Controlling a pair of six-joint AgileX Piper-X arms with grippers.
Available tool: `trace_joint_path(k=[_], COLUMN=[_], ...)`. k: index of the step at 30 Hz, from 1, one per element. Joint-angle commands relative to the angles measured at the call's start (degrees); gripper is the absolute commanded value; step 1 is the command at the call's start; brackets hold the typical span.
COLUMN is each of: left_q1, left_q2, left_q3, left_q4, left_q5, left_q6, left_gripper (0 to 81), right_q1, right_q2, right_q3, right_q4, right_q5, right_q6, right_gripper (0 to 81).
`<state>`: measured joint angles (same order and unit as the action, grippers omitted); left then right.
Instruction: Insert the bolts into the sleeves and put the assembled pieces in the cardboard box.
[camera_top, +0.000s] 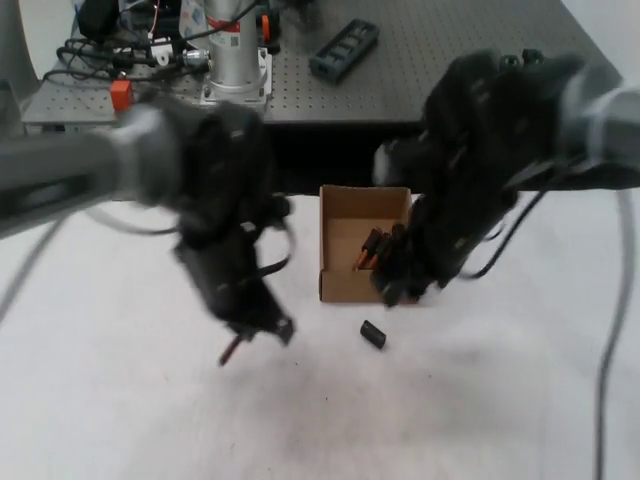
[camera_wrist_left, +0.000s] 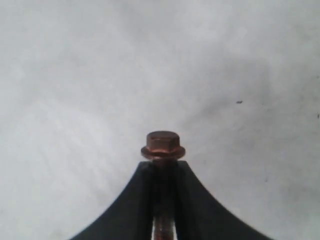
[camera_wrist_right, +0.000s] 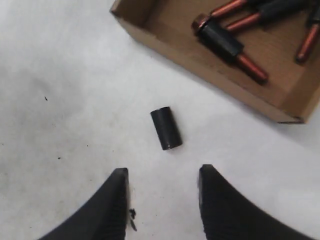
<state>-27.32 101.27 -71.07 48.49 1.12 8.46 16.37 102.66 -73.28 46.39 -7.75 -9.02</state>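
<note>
**Bolt held on the left, sleeve loose on the bench**

The left gripper (camera_wrist_left: 163, 167) is closed narrowly on a copper-coloured bolt (camera_wrist_left: 163, 146). The shank is pinched between the two fingers, and the flanged hex head stands just past the fingertips. In the high view this gripper (camera_top: 262, 330) sits low over the white bench (camera_top: 450, 400), well to the left of the box, with the bolt (camera_top: 232, 350) sticking out from it at a slant.

The right gripper (camera_wrist_right: 162, 175) is spread wide and holds nothing. Its two dark fingers sit on either side of a gap, with bare bench showing between them. Just beyond that gap lies a short black sleeve (camera_wrist_right: 166, 128) — on its side, touching neither finger. In the high view the sleeve (camera_top: 373, 334) lies on the bench just in front of the box's near wall, and the right gripper (camera_top: 400, 285) hangs at the box's front right corner.

The cardboard box (camera_wrist_right: 200, 67) is open at the top. Inside it lie several assembled pieces (camera_wrist_right: 222, 41), each a black sleeve on a copper bolt. In the high view they are bunched toward the right side of the box (camera_top: 345, 285) — partly hidden by the right arm.
</note>
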Motion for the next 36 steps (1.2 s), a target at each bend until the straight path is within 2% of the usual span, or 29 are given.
trace_joint_path(k=[1,9,13,16,21,24,26,30,36], left_q1=[2.55,5.76,5.98,5.98,5.98,5.98,5.98,5.98,5.98], left_q2=[-9.08,-21.72,-24.19,-25.08,-25.48,-25.96,-26.60,-29.10,-32.76], left_q3=[9.45,16.68,16.68,16.68,16.68,16.68,16.68,16.68,17.91], left_q4=[-5.45,-5.44,-5.32,-5.32,-5.32,-5.32,-5.81,-12.00,-34.68], left_q5=[-0.53,-0.53,-0.53,-0.53,-0.34,2.86,6.63,14.09,26.27], left_q6=[-2.26,-1.77,-1.59,-1.59,-1.59,-2.28,-3.83,-9.92,-24.54], left_gripper=[0.6,0.6,0.6,0.6,0.6,0.6,0.6,0.6,0.6], right_q1=[2.29,4.85,4.85,4.85,4.85,4.85,4.27,2.22,-1.06], right_q2=[4.43,15.08,17.94,18.71,18.71,18.31,17.32,10.85,-10.29], right_q3=[-2.44,-11.32,-14.05,-14.38,-14.38,-14.38,-14.27,-11.97,4.05], right_q4=[-0.38,2.23,4.99,6.49,8.00,9.48,10.25,8.62,-2.68], right_q5=[2.58,11.30,12.31,12.31,12.31,12.13,10.10,-2.79,-16.99], right_q6=[-1.90,-5.68,-6.70,-6.91,-7.30,-7.30,-7.30,-6.14,-0.37], right_gripper=[32.4,32.4,32.0,25.0,2.7,5.3,5.3,5.3,5.3])
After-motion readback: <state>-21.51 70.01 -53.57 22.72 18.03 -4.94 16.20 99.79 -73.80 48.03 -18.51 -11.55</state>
